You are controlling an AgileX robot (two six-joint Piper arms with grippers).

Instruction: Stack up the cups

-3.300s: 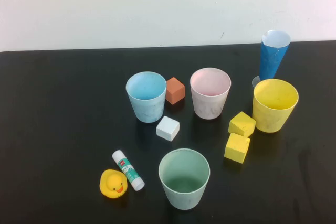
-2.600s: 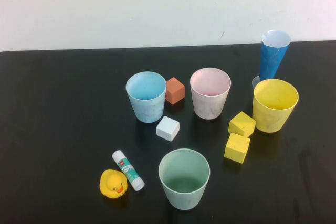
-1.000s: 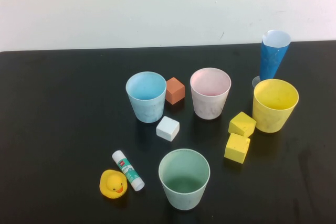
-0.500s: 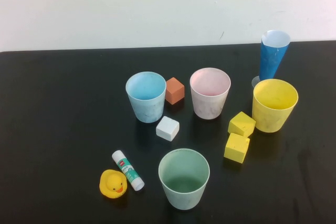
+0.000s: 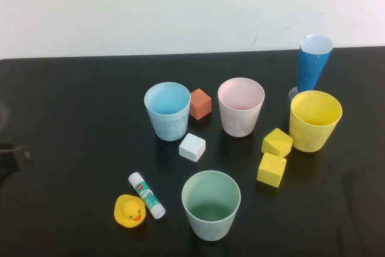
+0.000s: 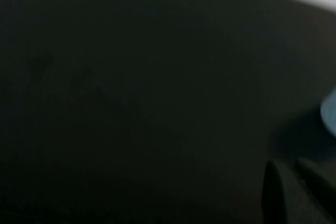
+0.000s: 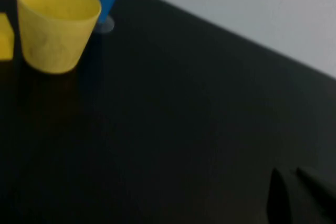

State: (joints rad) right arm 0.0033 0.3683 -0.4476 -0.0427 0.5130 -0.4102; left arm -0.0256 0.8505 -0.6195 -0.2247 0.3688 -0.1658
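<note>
Four cups [image 5: 168, 111] apart, both pincers shut, one offstage

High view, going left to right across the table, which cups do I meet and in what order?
light blue cup → mint green cup → pale pink cup → yellow cup. All four stand upright and apart, none stacked yet. The left gripper, but not the right gripper, shows in this view.

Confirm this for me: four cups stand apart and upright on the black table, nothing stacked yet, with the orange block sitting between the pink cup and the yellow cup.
One detail is off. The high view shows the orange block between the light blue cup and the pink cup, not beside the yellow cup. The rest holds: those three and the green cup stand upright and apart, unstacked.
</note>
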